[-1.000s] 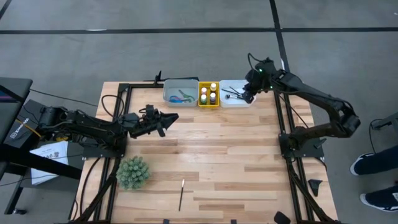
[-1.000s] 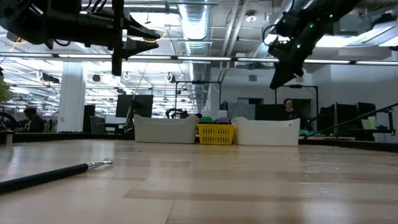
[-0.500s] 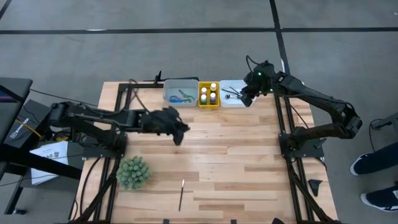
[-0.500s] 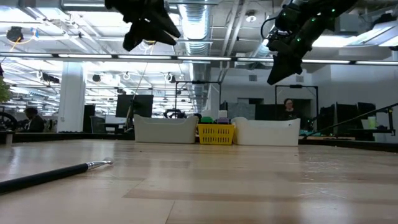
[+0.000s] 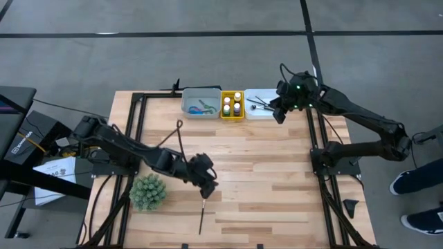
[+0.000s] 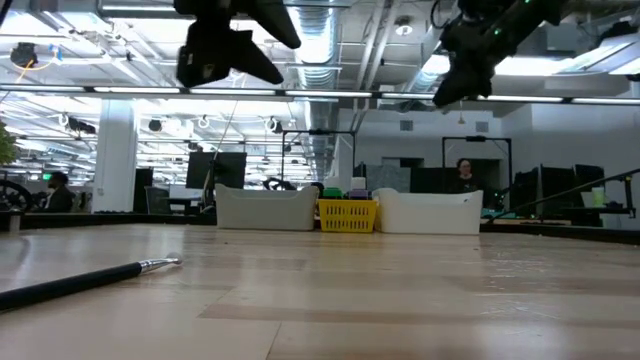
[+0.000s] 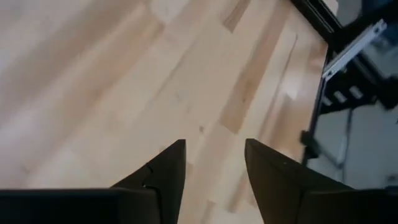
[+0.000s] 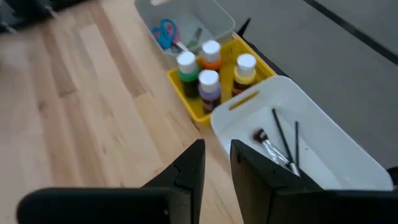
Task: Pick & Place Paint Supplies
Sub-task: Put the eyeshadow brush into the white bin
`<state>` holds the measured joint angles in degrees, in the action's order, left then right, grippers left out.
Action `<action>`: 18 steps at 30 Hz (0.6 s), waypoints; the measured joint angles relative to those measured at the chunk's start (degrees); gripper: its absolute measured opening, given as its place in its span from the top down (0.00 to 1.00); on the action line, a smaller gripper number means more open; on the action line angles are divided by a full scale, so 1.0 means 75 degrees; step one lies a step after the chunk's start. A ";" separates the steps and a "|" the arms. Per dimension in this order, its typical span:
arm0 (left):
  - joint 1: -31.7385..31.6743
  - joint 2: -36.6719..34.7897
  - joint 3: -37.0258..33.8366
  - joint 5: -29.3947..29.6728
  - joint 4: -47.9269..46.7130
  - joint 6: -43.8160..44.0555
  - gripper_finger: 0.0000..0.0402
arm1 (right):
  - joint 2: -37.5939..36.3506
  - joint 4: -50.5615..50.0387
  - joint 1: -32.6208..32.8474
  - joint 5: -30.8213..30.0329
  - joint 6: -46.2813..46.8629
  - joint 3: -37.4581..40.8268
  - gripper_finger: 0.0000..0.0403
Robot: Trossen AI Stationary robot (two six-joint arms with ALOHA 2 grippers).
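Note:
A thin dark-handled brush point(image 5: 202, 216) lies flat on the wooden table near its front edge, and shows again as the brush point(image 6: 90, 278) in the low view. My left gripper point(image 5: 207, 188) hangs above the table just beyond the brush's far, bristle end. It is open, with only bare wood between its fingers point(image 7: 214, 149). My right gripper point(image 5: 277, 115) hovers high by the white tray point(image 5: 264, 113), open by a narrow gap and holding nothing point(image 8: 216, 146). Paint bottles point(image 8: 211, 68) stand in the yellow tray point(image 5: 232, 115). Brushes point(image 8: 283, 146) lie in the white tray. Scissors point(image 8: 165, 32) lie in the grey tray point(image 5: 187, 104).
A spiky green plant ball point(image 5: 148, 191) sits on the table to the left of the loose brush. The three trays stand in a row at the far edge. Black frame rails point(image 5: 315, 138) run along both sides of the table. Bare wood lies in the middle.
My left gripper has swung from near the grey tray toward the table's near edge and rightward, tipping its fingers downward, and now hangs by the loose brush's far end. My right gripper has risen a little beside the white tray.

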<state>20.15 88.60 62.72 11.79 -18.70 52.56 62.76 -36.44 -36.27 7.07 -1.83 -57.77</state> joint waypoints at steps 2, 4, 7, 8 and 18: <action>0.0150 0.0206 0.0095 0.0000 0.0000 0.0926 0.60 | -0.0155 -0.0018 0.0047 0.0095 0.0112 0.0001 0.82; 0.0251 0.0413 0.0224 -0.0011 -0.0057 0.1955 0.61 | -0.0324 -0.0089 0.0094 0.0188 0.0178 -0.0001 0.82; 0.0331 0.0751 0.0458 -0.0272 -0.0188 0.3150 0.64 | -0.0528 -0.0247 0.0196 0.0283 0.0361 0.0001 0.82; 0.0339 0.0894 0.0594 -0.0383 -0.0312 0.3490 0.64 | -0.0599 -0.0284 0.0242 0.0296 0.0394 0.0001 0.82; 0.0142 0.2647 0.2804 -0.2210 -0.3316 0.4072 0.71 | -0.1210 -0.0343 0.0567 0.0685 0.0394 0.0001 0.82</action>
<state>21.22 108.46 83.75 -4.78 -43.57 83.10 53.68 -39.01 -32.02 12.21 1.13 -57.76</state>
